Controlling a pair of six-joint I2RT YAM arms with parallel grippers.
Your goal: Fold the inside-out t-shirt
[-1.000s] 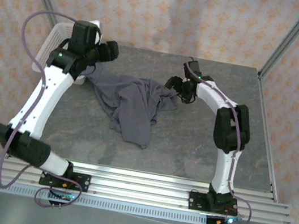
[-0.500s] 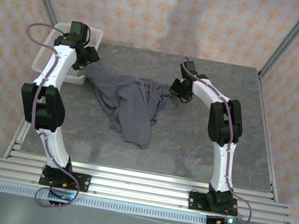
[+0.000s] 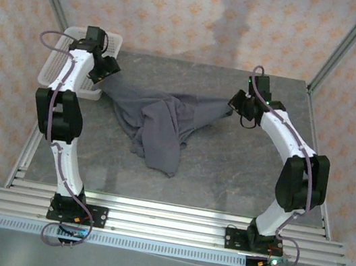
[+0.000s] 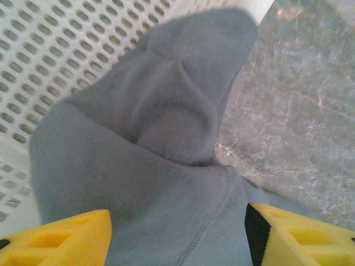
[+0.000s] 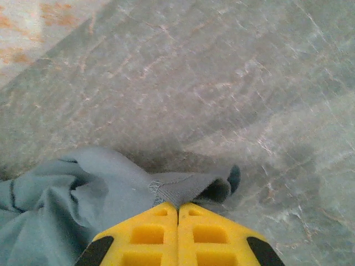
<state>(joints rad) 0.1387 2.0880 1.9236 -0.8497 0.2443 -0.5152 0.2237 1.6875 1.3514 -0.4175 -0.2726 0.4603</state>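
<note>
T-shirt (image 3: 158,126), 1; right pincer (image 5: 178,209) clenched on its edge, left pincer (image 4: 177,224) agape astride cloth; basket (image 3: 56,66), 1.

The right gripper (image 3: 238,109), open a second ago, now pinches the right edge of the inside-out t-shirt (image 3: 159,123) and sits farther right. The cloth there is drawn out into a stretched strip. The left gripper (image 3: 104,71) has dropped to the shirt's left corner beside the white mesh basket (image 3: 56,65), and its arm has swung upright.
</note>
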